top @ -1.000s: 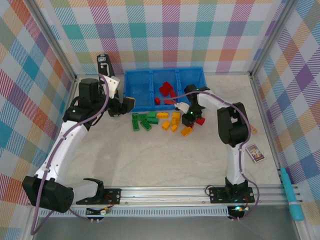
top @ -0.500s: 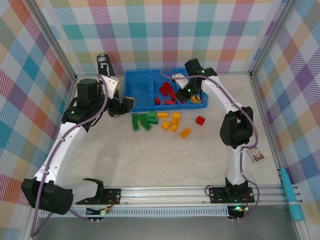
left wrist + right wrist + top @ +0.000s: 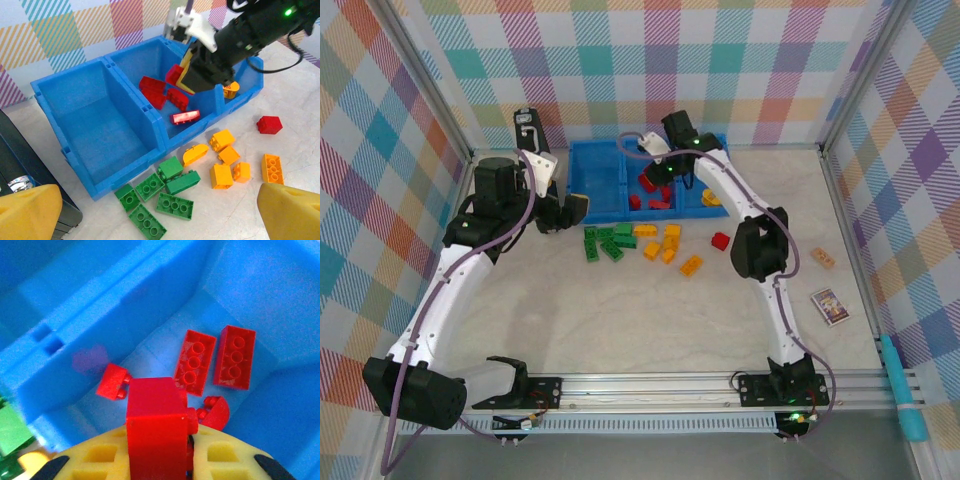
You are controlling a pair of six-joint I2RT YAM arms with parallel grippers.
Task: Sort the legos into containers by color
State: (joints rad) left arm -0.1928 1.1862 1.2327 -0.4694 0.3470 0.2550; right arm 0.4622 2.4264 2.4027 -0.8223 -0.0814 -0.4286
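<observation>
Our right gripper [image 3: 660, 177] clenches a red brick [image 3: 156, 420] over the blue tray's [image 3: 595, 185] middle compartment, above other red bricks [image 3: 195, 362]. Our left gripper [image 3: 570, 208] hangs, jaws spread, near loose green bricks [image 3: 605, 243] and orange bricks [image 3: 665, 243].

Overhead, two wrist views; shared tray [image 3: 595, 180]

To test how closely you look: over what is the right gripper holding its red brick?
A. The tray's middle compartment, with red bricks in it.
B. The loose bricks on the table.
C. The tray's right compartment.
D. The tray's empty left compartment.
A: the right gripper is shut on a red brick above the middle compartment, where other red bricks lie.
</observation>
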